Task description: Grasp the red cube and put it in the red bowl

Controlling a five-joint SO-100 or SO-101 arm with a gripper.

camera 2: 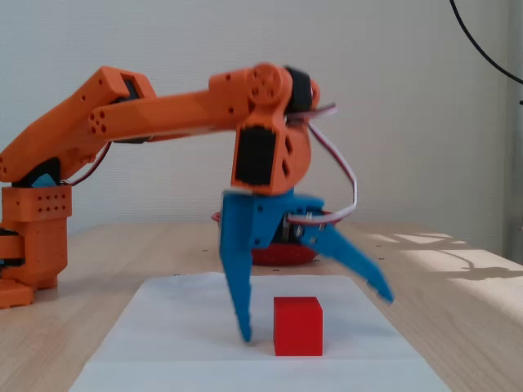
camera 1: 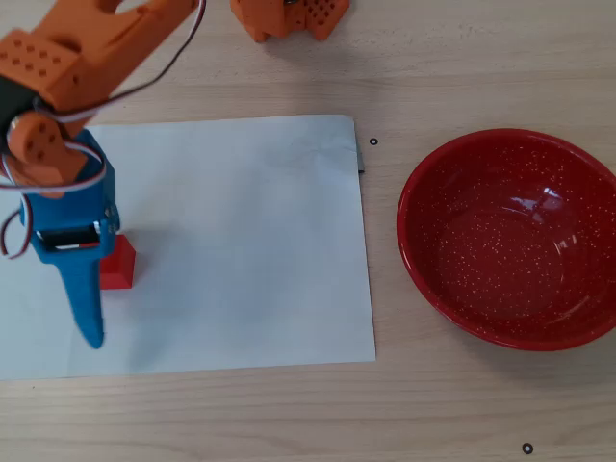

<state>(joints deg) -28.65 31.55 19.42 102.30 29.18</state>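
Note:
The red cube [camera 1: 117,263] sits on the left part of a white paper sheet [camera 1: 241,241]. In the fixed view the cube [camera 2: 297,325] rests on the sheet between the spread blue fingers. My gripper [camera 2: 316,316] is open and empty. Its left finger [camera 2: 239,294] points down beside the cube, and its right finger [camera 2: 359,265] is angled down and away. In the overhead view the gripper [camera 1: 99,289] is just left of the cube and partly covers it. The red bowl [camera 1: 510,236] stands empty at the right, off the sheet. In the fixed view the bowl [camera 2: 274,255] is mostly hidden behind the gripper.
The orange arm base [camera 2: 33,237] stands at the left in the fixed view; it also shows at the top of the overhead view [camera 1: 289,14]. The wooden table [camera 1: 385,414] surrounds the sheet. Small dark marks [camera 1: 373,142] dot the table near the bowl.

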